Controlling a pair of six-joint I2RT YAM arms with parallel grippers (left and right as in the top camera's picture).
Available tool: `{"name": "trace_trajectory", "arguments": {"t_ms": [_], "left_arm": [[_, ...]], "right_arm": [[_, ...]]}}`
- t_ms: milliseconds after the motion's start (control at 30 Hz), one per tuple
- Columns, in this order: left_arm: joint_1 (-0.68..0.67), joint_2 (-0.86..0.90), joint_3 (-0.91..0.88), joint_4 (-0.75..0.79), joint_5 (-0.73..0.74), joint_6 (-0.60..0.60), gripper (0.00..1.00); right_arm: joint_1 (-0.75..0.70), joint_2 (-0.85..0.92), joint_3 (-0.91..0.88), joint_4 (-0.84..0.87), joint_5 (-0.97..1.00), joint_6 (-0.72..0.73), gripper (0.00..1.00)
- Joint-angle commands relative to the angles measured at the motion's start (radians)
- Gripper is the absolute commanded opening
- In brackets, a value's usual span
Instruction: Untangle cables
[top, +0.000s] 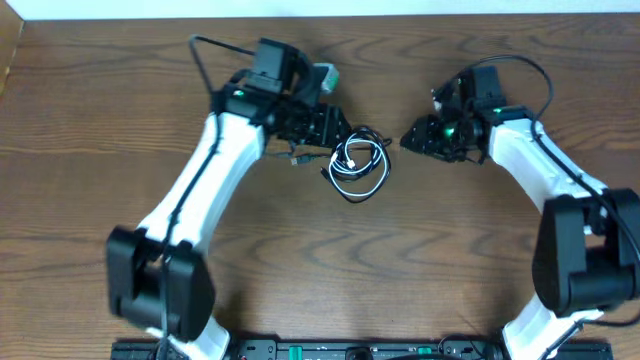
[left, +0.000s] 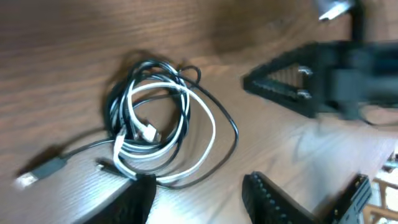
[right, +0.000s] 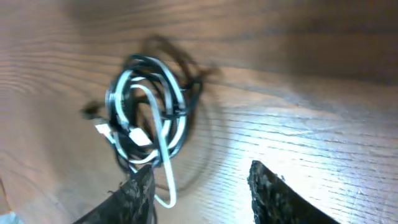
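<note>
Furniture: one surface of brown wood grain with darker streaks running across it; it fills nearly all of every view.
Far edge: straight, with a pale strip beyond it; wall or floor, cannot tell.
Light: comes from above. A soft white glare lies on the grain in the right wrist view, and a paler sheen in the left wrist view.
Shade: a darker band runs along the top of the right wrist view.

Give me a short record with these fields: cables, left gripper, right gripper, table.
cables: white cable and black cable, coiled together in one tangled bundle on the table
left gripper: jaws open, holding nothing, beside the bundle
right gripper: jaws open, holding nothing, on the bundle's other side
table: brown wood
</note>
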Motion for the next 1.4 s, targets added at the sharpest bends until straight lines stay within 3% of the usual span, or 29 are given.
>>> {"name": "trace_trajectory", "arguments": {"t_ms": [0,100,267,400,667,1333,1367], "left_arm": [[-0.051,0.101,0.023,0.090,-0.014,-0.064,0.32],[-0.087,0.174,0.023,0.134,-0.140,-0.185,0.28],[-0.145,0.259,0.023,0.166,-0.293,-0.260,0.19],[-0.175,0.293,0.023,0.183,-0.466,-0.322,0.19],[-0.179,0.317,0.023,0.221,-0.563,-0.321,0.19],[-0.196,0.377,0.005,0.233,-0.597,-0.321,0.19],[-0.196,0.385,0.005,0.233,-0.597,-0.320,0.10]], "right_arm": [[0.004,-0.005,-0.003,-0.015,0.023,-0.013,0.42],[0.005,-0.005,-0.003,-0.020,0.035,-0.006,0.40],[0.004,-0.005,-0.003,-0.032,0.077,0.013,0.39],[0.004,-0.005,-0.003,-0.035,0.080,0.012,0.39],[0.004,-0.005,-0.003,-0.050,0.105,0.012,0.40],[0.004,-0.005,-0.003,-0.058,0.106,0.011,0.41],[0.004,-0.005,-0.003,-0.058,0.106,0.011,0.41]]}}
